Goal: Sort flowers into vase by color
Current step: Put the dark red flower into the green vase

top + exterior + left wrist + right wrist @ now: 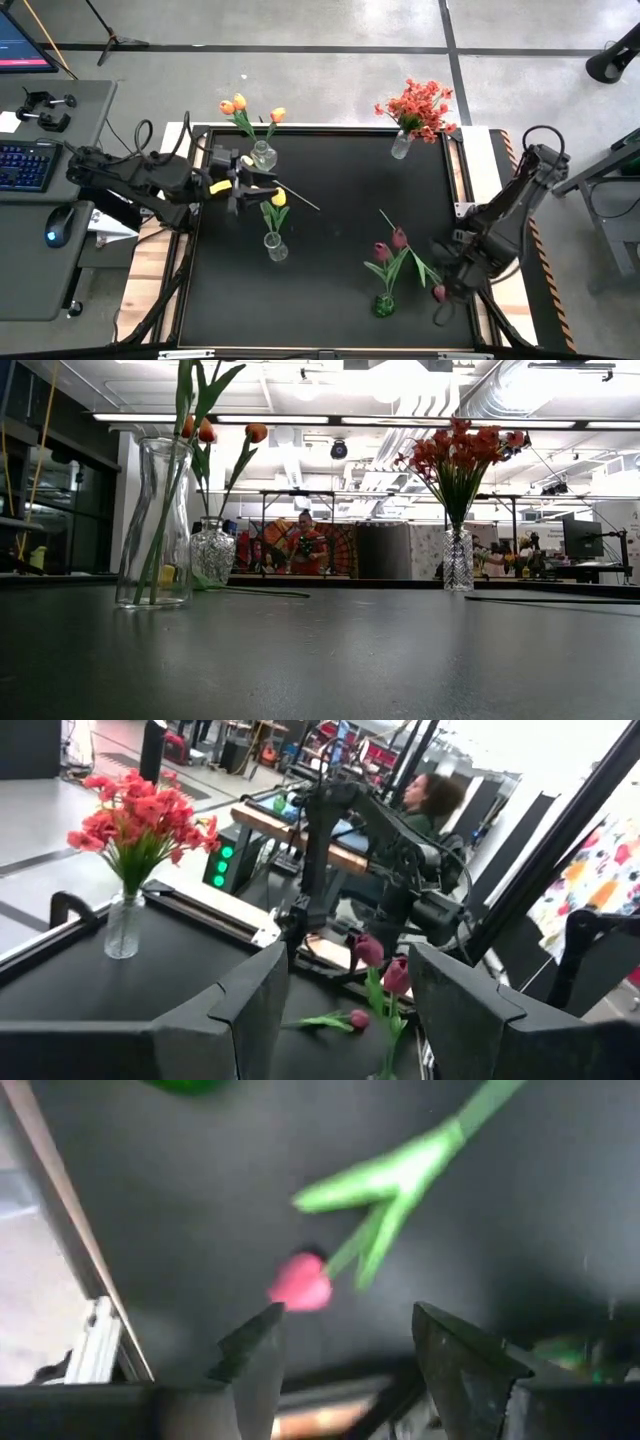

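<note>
Overhead and table-level views, two wrist close-ups, all sharing the black table (330,200).

On the table (330,190), vases stand at eleven (263,156), one (401,146), nine (275,247) and five o'clock (385,305); a loose tulip (439,293) lies just beside the last, near the right gripper (452,268).

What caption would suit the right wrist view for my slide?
Open right gripper hovers above a pink tulip lying on the black table, its green stem stretching away.
</note>
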Tool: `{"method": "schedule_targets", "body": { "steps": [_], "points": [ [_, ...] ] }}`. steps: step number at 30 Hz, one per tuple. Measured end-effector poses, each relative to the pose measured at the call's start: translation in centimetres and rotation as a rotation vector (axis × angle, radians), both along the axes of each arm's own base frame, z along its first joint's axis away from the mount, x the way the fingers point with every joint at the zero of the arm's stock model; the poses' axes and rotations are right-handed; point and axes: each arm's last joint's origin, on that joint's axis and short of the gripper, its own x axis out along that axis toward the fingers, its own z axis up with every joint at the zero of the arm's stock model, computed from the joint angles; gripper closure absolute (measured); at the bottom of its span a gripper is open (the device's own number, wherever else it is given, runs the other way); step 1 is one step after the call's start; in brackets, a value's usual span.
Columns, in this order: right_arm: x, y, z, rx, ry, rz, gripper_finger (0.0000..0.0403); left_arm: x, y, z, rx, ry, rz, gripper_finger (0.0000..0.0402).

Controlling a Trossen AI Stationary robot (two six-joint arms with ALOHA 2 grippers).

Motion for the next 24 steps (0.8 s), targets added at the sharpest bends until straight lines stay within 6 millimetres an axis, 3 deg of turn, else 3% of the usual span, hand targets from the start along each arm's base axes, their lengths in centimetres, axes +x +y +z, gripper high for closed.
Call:
{"method": "schedule_targets", "body": {
  "steps": [7, 13, 19, 24],
  "points": [
    [0.9, -1.7, -1.9, 0.034, 0.145, -0.388, 0.0198, -0.5, 0.4, -0.4, 0.023, 0.053, 0.011, 0.0204],
    [1.0, -2.7, -4.5, 0.204, 0.114, -0.754, 0.0198, -2.7, 1.5, 0.1, 0.045, 0.067, 0.026, 0.0204],
    [0.5, -4.0, -7.0, 0.282, 0.049, -0.904, 0.0198, -5.3, 2.5, 0.9, 0.073, 0.031, 0.037, 0.0204],
    [0.6, -4.7, -7.8, 0.251, 0.051, -0.818, 0.0198, -6.2, 2.8, 1.1, 0.11, 0.022, 0.045, 0.0204]
  ]
}}
